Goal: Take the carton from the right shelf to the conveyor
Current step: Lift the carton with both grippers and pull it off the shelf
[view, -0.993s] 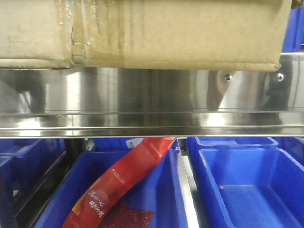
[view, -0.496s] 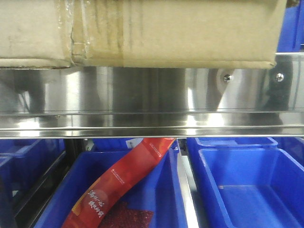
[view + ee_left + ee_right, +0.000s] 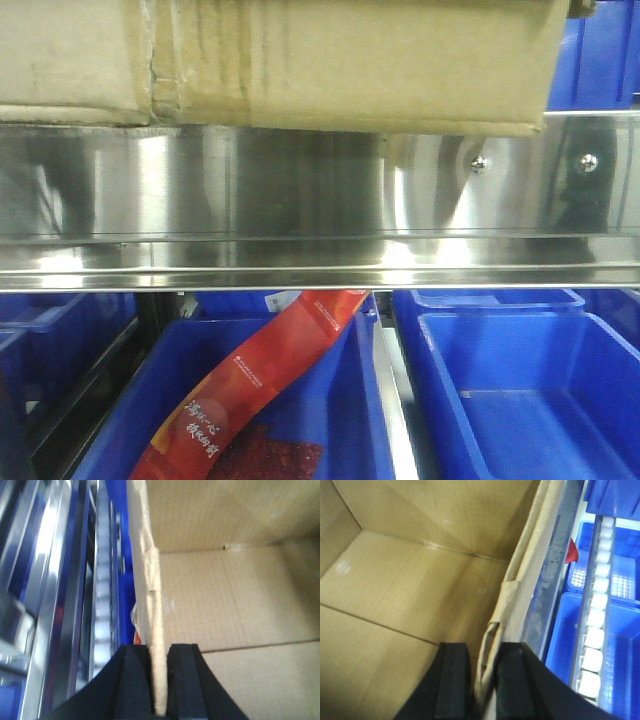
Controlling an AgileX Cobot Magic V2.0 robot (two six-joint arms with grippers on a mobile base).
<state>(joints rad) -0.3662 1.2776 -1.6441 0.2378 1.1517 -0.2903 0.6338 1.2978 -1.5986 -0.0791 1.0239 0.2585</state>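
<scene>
The brown carton [image 3: 350,60] fills the top of the front view, its lower edge above the steel front rail of the right shelf [image 3: 300,200]. Looking down into the open carton [image 3: 225,595] in the left wrist view, my left gripper [image 3: 159,652] is shut on the box's thin side wall, one black finger on each face. The right wrist view shows my right gripper [image 3: 485,652] shut on the opposite wall of the carton [image 3: 410,590], where the flap edge is doubled. The conveyor is out of view.
Two round bolts [image 3: 480,163] sit at the rail's right end. Below the rail stand blue bins [image 3: 520,400]; the left one holds a red snack bag [image 3: 250,390]. More blue bins and a roller track [image 3: 595,630] lie beside the carton.
The carton has shifted left and slightly up in the front view: its lower right corner has moved off the right bolt, baring more of the rail. Both grippers hold on.
</scene>
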